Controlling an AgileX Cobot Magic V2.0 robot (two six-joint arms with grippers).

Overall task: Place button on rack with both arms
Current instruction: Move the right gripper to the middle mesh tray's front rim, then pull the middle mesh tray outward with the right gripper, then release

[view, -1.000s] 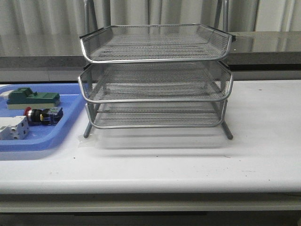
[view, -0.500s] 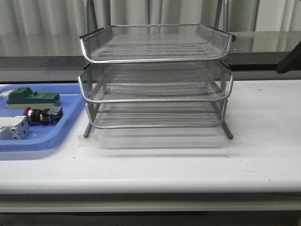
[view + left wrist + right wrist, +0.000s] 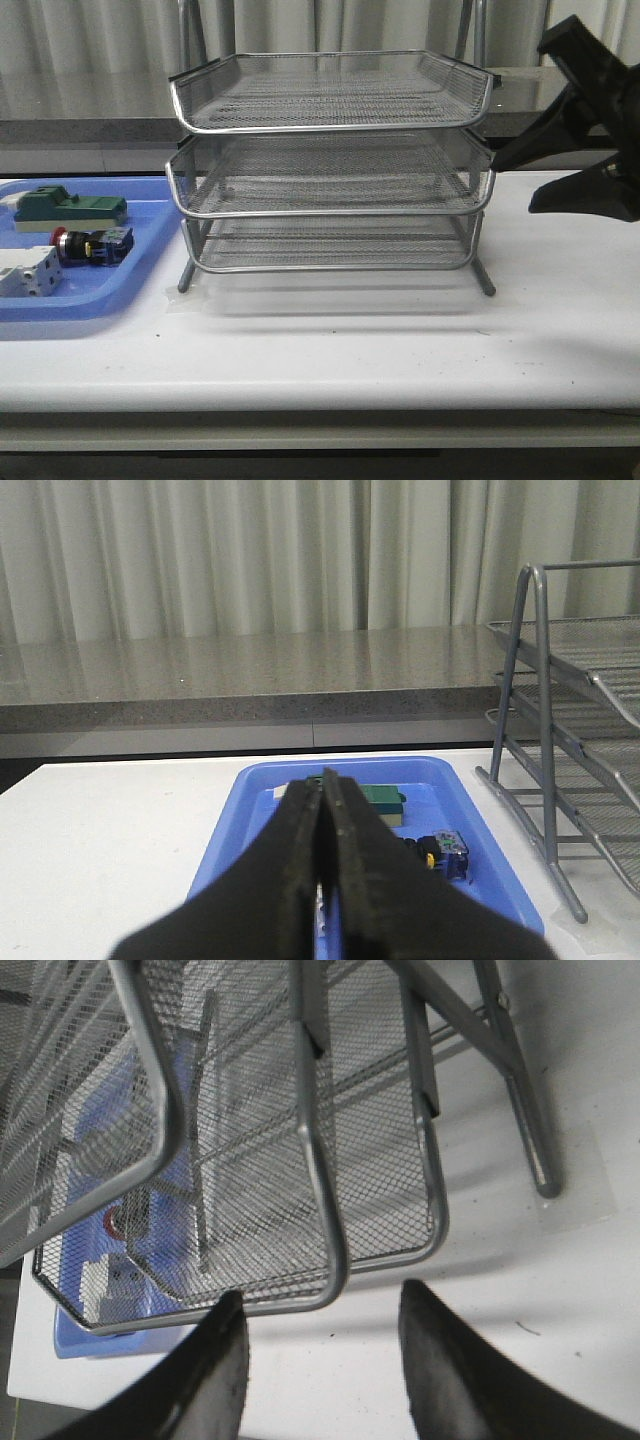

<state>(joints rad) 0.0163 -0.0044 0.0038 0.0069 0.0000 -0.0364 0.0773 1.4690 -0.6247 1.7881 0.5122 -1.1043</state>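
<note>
The button [image 3: 90,245], red cap and black body, lies in the blue tray [image 3: 60,305] left of the rack [image 3: 330,160]. From the left wrist it shows as a black, yellow and blue part [image 3: 445,848] beside my left gripper [image 3: 323,780], which is shut and empty above the tray [image 3: 340,765]. My right gripper [image 3: 520,180] hovers open at the rack's right side. Its wrist view shows the open fingers [image 3: 322,1302] just off the rack's tube rim [image 3: 330,1210], nothing between them. The red cap [image 3: 112,1222] shows through the mesh.
A green block [image 3: 70,208] and a white terminal block [image 3: 25,272] share the blue tray with the button. The rack's legs [image 3: 485,280] stand on the white table. A grey ledge and curtains run behind the table.
My right gripper has come into the front view from the right edge and now hangs beside the rack. The button and the tray have not moved.
</note>
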